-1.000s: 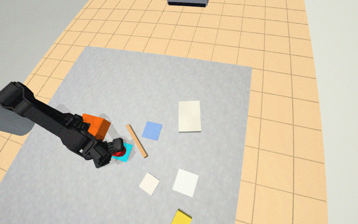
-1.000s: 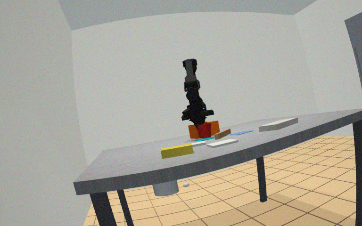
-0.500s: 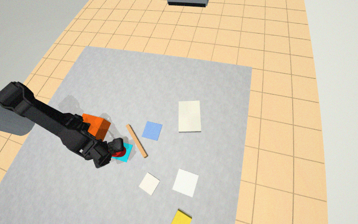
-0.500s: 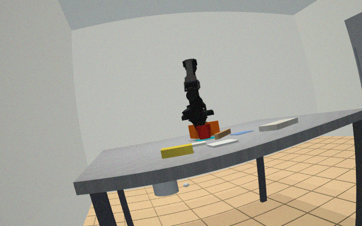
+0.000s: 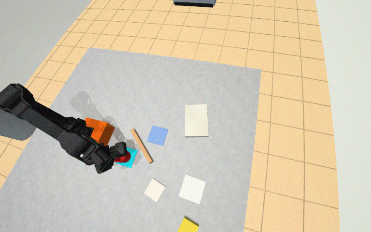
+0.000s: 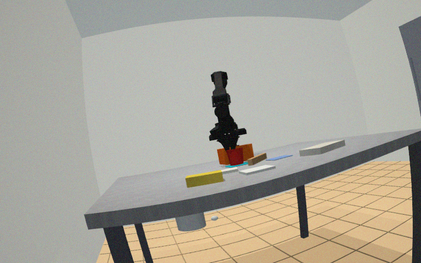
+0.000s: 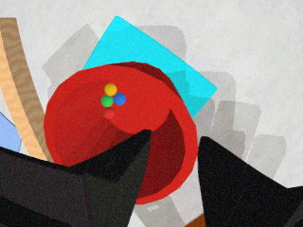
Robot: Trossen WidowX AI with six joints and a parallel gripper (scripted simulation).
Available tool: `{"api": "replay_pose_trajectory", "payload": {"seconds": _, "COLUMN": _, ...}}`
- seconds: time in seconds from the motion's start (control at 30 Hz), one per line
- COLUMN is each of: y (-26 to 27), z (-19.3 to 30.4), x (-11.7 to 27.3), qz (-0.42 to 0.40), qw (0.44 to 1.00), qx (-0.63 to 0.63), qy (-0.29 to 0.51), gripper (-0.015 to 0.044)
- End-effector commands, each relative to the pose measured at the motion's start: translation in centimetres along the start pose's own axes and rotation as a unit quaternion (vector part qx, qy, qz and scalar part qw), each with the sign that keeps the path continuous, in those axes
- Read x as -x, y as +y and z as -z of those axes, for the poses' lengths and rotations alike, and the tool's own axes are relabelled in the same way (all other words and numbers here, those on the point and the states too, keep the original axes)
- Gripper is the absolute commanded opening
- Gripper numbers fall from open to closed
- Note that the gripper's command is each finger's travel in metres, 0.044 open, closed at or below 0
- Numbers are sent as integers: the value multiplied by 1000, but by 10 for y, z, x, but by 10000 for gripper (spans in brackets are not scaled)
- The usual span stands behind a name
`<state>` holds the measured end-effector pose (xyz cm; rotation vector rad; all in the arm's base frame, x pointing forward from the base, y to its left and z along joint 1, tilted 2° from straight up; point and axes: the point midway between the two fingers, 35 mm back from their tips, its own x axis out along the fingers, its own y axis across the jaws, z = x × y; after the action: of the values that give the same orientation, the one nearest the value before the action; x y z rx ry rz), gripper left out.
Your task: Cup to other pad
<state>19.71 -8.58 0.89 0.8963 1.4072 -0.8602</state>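
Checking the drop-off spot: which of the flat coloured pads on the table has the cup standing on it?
The cyan pad, under the red cup by the orange block. The light blue pad beyond the wooden strip carries nothing.

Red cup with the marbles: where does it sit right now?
The red cup stands upright on the cyan pad, between the orange block and the wooden stick in the top view, under the pincer.

I read the grey table top [image 5: 164, 81] as matt and faintly mottled, like stone. The long tan strip [image 5: 141, 149] shows wood grain. The red round cup [image 7: 95, 132] looks like smooth matt plastic, its marbles [image 7: 113, 96] smooth. The black angular gripper [image 7: 173, 151] is dull, unpolished. The cyan square pad [image 7: 151, 63] looks flat and sheenless.
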Motion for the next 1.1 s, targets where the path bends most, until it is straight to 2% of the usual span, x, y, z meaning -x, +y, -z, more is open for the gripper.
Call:
{"api": "replay_pose_trajectory", "payload": {"seconds": 0.0, "y": 2, "z": -2, "x": 8, "qz": -3, "qw": 1000, "qx": 1, "qy": -5, "gripper": 128}}
{"api": "replay_pose_trajectory", "payload": {"seconds": 0.8, "y": -2, "z": 4, "x": 39, "qz": -2, "qw": 1000, "qx": 3, "qy": -4, "gripper": 128}}
{"api": "replay_pose_trajectory", "payload": {"seconds": 1.07, "y": -2, "z": 4, "x": 35, "qz": 0, "qw": 1000, "qx": 0, "qy": 0, "gripper": 338}}
